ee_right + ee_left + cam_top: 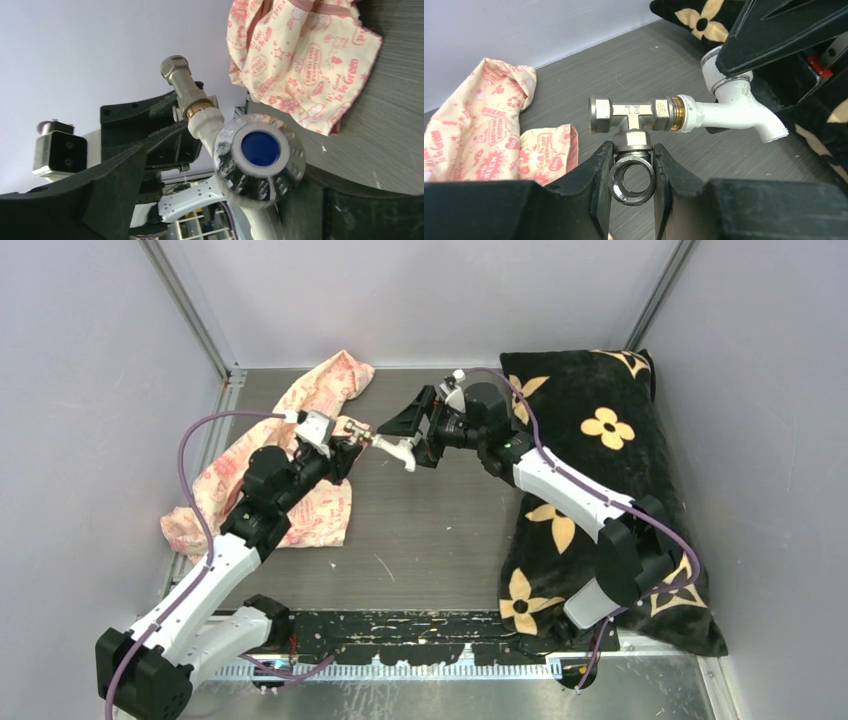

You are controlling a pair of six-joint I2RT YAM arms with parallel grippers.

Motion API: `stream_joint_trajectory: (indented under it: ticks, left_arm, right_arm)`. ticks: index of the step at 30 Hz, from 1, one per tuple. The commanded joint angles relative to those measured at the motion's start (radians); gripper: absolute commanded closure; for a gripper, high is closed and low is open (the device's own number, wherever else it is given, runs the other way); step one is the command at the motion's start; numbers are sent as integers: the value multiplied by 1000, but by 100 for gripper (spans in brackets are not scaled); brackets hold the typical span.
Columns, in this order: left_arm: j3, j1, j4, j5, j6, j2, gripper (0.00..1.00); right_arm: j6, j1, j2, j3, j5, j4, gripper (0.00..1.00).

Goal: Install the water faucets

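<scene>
The white tap (729,112), joined to the metal tee (631,112), hangs over the worktop's (430,530) far middle. Left gripper (631,170) clenches the tee's stem. Right gripper (410,433) straddles the knob (260,150), grip unclear. Patterned cloth (300,470) lies left, black cushion (590,460) right.

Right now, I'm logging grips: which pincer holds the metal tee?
The left pincer: shut on the metal tee below its crossbar; the right pincer stands open at the white tap.
</scene>
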Motion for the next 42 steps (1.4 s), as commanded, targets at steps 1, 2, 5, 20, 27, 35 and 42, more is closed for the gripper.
stream_joint_trajectory:
  ticks: [1,2,5,20,27,35,42]
  left_arm:
    - [80,-3,8,-25,66,-11,100]
    - [85,-3,3,-23,63,-8,100]
    - [102,-3,-17,-19,48,1,100]
    - [562,10,-665,128,-57,223,100]
    - [744,12,-841,217,-142,343,100]
    - [729,12,-820,217,-166,333,100]
    - [726,12,-814,240,-163,327,100]
  right_arm:
    - [-183,-16,-105,93,6,-183,1]
    - [-218,-23,-122,100,17,-226,0]
    - [-310,-53,-168,117,46,-346,0]
    - [-1160,-88,-666,-256,166,-156,0]
    - [-1291,77,-608,-248,276,-62,0]
    - [-1333,191,-457,-193,355,18,2]
    - [-1278,195,-372,-165,390,74,28]
